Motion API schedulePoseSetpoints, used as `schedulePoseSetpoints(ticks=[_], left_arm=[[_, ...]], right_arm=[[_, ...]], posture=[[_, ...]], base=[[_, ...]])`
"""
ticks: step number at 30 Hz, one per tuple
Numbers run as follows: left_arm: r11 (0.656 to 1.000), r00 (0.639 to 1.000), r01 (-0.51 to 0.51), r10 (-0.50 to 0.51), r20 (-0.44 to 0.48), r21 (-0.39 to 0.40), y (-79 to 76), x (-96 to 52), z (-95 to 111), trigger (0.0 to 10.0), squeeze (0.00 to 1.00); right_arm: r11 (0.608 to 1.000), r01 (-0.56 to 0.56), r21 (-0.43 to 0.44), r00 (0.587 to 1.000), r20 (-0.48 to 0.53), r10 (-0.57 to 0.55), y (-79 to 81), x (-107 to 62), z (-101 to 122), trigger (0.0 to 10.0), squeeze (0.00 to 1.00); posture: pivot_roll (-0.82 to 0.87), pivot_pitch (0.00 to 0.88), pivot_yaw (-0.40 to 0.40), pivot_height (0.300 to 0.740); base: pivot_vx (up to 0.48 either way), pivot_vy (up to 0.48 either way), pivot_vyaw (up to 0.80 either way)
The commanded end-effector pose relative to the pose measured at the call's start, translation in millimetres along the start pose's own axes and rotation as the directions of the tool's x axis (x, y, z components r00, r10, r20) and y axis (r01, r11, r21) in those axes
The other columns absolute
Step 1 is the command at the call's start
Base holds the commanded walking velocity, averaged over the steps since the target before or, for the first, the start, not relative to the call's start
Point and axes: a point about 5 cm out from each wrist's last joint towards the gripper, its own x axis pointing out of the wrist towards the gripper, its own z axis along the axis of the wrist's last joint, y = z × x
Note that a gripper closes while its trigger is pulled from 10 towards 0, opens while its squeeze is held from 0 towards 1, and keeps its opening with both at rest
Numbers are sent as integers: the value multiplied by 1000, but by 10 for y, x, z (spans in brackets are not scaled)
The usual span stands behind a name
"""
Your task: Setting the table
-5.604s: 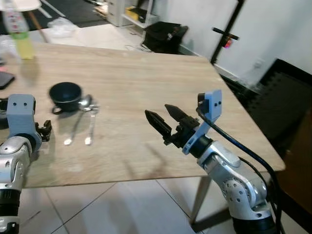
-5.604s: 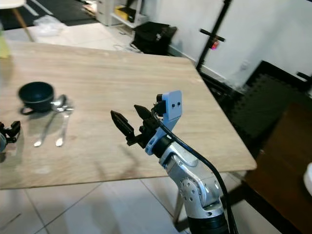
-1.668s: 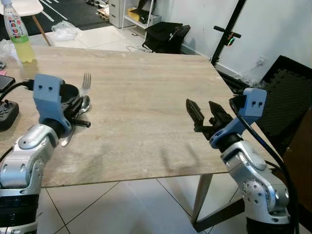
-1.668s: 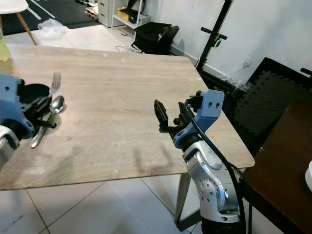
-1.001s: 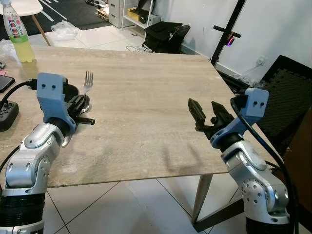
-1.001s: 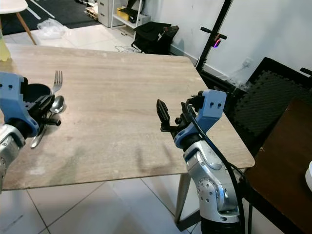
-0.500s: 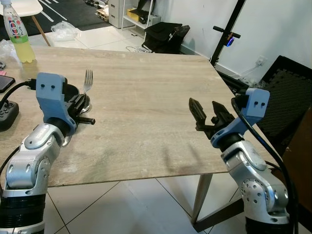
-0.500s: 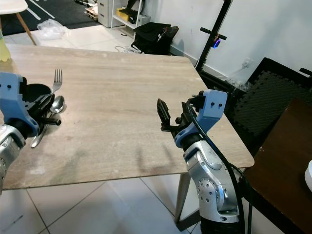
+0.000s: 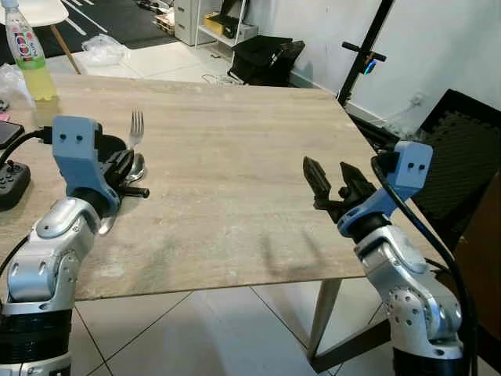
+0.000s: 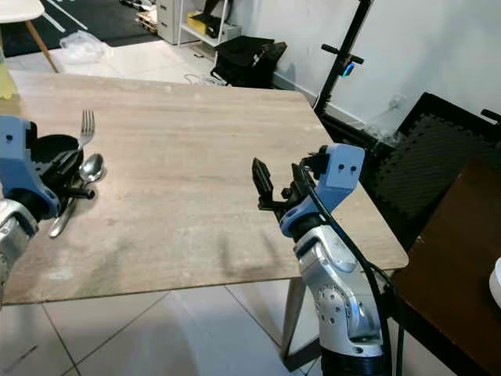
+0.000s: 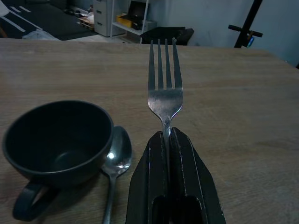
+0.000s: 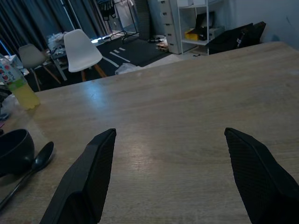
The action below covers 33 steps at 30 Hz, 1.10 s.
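Note:
My left gripper (image 9: 125, 166) is shut on the handle of a silver fork (image 9: 135, 126), held above the wooden table (image 9: 227, 149) with its tines up. In the left wrist view the fork (image 11: 165, 91) stands out from between the closed fingers (image 11: 187, 165). Just below it a black cup (image 11: 56, 144) sits on the table with a silver spoon (image 11: 115, 161) beside it. My right gripper (image 9: 330, 178) hovers open over the table's right side, holding nothing; its fingers (image 12: 88, 175) are spread wide.
A drink bottle (image 9: 25, 55) stands at the table's far left corner. A black controller (image 9: 12, 182) and a dark phone (image 9: 6, 133) lie at the left edge. A black stand (image 9: 372, 47), a bag (image 9: 262, 59) and shelving are beyond the table.
My left gripper with the fork has drifted slightly left over the last second. Over the longer span it lifted the fork from beside the cup. The right arm is almost still.

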Motion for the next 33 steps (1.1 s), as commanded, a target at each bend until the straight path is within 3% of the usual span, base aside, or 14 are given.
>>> schedulePoseSetpoints(ticks=[1,18,21,24,25,28,33], left_arm=[[1000,1000,2,-2,-17,16,-17,7,-40,10000,0],[1000,1000,16,-15,-16,20,-35,34,-7,10000,0],[998,999,53,-53,-7,29,-179,139,-8,10000,0],[997,997,75,-75,2,37,-233,171,10,10000,0],[992,992,123,-123,22,19,-363,233,44,10000,0],[985,985,171,-172,24,33,-426,289,82,10000,0],[980,981,193,-193,1,47,-435,264,54,10000,0]], right_arm=[[1000,10,7,1000,14,-10,-26,-10,16,10000,0],[1000,22,7,1000,19,-22,-51,-4,29,10000,0],[1000,23,-7,1000,12,-23,-183,11,54,10000,0],[1000,25,-13,1000,14,-25,-190,15,58,10000,0],[999,38,-18,999,23,-38,-203,9,68,10000,0],[998,61,-2,997,57,-61,-145,8,104,10000,0],[996,87,-15,995,39,-86,-191,-67,44,10000,0]], posture=[[122,156,-79,740],[125,161,-72,740],[142,156,-76,740],[142,140,-75,740],[131,145,-66,740],[123,165,-50,740],[124,153,-19,740]], base=[[0,0,0],[0,0,0],[0,0,0],[0,0,0],[0,0,0],[0,0,0],[0,0,0]])
